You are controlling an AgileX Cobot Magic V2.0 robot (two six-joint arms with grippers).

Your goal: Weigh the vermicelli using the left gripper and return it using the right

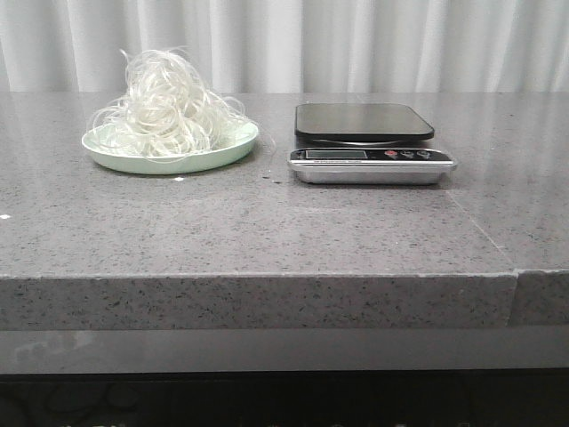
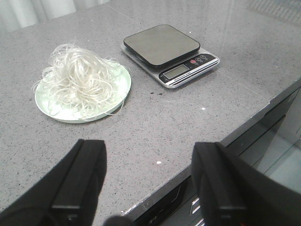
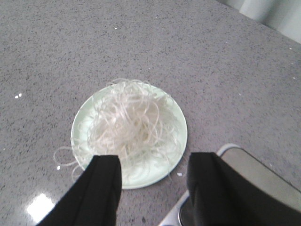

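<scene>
Resting: vermicelli (image 1: 167,111), heaped on my pale green plate (image 1: 233,147), tabletop (image 1: 267,222) left of scale (image 1: 369,142).
Left tool (image 2: 149,181): spread wide, empty, hovering back from the plate.
Right tool (image 3: 153,188): spread, empty, poised above plate and scale edge.
Risk: loose strands may snag, trail off or spill during my lift.

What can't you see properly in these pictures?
- Scale display: too small and blurry in the front and left wrist views to read any number.
- Scale in the right wrist view: cut off by the picture's edge and partly hidden behind the right gripper.
- Plate middle: covered by the vermicelli in every view.
- Both arms: out of the front view.
</scene>
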